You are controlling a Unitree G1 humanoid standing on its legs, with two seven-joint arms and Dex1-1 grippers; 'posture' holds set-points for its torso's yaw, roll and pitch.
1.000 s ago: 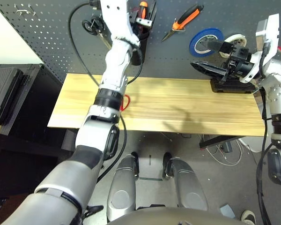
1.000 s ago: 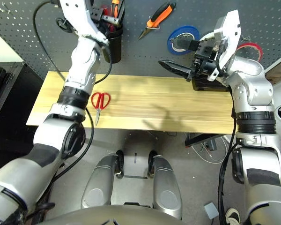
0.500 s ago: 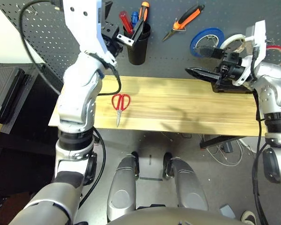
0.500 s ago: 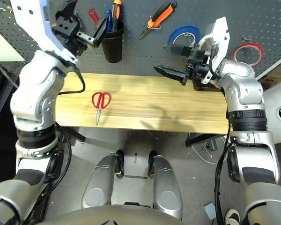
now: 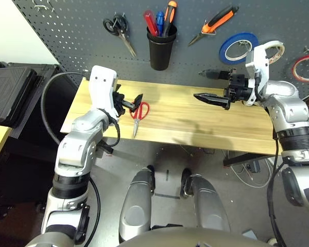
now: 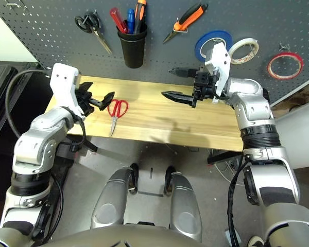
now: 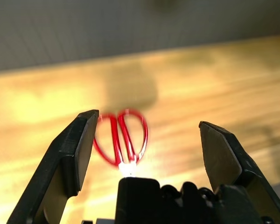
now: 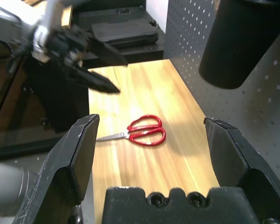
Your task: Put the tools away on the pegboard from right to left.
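The light wooden tabletop (image 5: pixel 206 121) is mostly bare, so there's loads of free room across its middle and right side; besides a black case at the right end by the wall, hidden now behind the right arm, the only thing lying on it is one pair of red-handled scissors (image 5: pixel 138 113), toward the left end, handles toward the wall and blades reaching close to the near edge. The left gripper (image 5: pixel 130 101) hangs well above the table near those handles, two black fingers spread wide and nothing in them; in its wrist view the red loops (image 7: pixel 121 137) sit between the fingers. The right gripper (image 5: pixel 210 86) floats above the right half of the table, pointing left, also wide open and empty. Up on the dark grey perforated pegboard (image 5: pixel 67 36), counting left to right: one pair of black-handled scissors (image 5: pixel 118 31), one black cup (image 5: pixel 161 47) with a red-handled screwdriver (image 5: pixel 151 22) plus blue and orange handles, one orange-and-black pliers (image 5: pixel 215 23), one blue tape roll (image 5: pixel 238 47), one white tape roll (image 5: pixel 273 48), and one thin red tape ring (image 5: pixel 305 68). The table scissors look small, closed, shiny steel blades.
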